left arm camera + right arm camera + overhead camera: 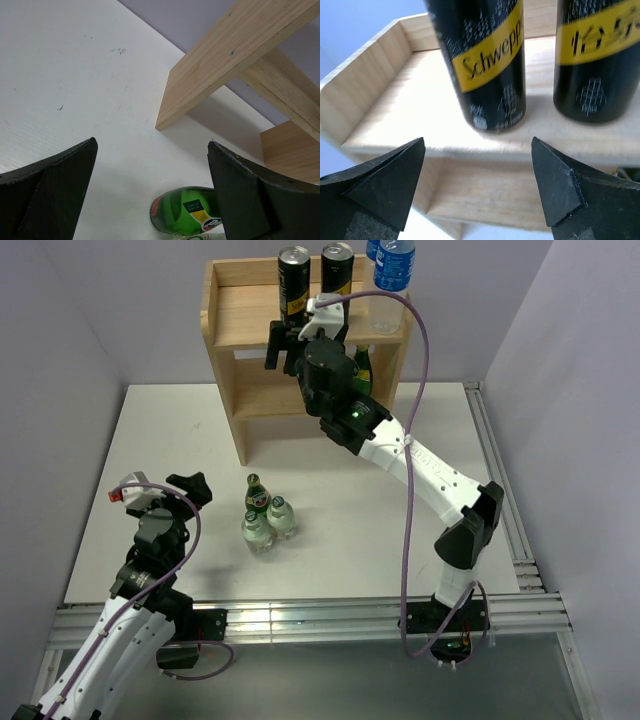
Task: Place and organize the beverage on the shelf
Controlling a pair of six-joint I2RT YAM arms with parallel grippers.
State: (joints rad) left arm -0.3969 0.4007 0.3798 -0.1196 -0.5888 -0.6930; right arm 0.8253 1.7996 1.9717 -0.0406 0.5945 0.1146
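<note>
The pale wooden shelf (240, 315) stands at the back of the table. Two black Schweppes cans (293, 275) (337, 265) stand on its upper board, with blue-labelled water bottles (393, 270) at their right. In the right wrist view the cans (485, 65) (597, 60) stand just behind the board's front edge. My right gripper (283, 342) (477, 165) is open and holds nothing, just in front of and below that edge. A green bottle (257, 495) (185, 210) and two clear bottles (283, 516) stand grouped on the table. My left gripper (193, 486) (151, 147) hangs open to their left, holding nothing.
Another green bottle (363, 370) stands on the lower board, half hidden behind my right arm. The shelf's side panel (225, 65) rises ahead in the left wrist view. Grey walls close in the white table (150, 440), and a metal rail (500, 500) runs along its right edge.
</note>
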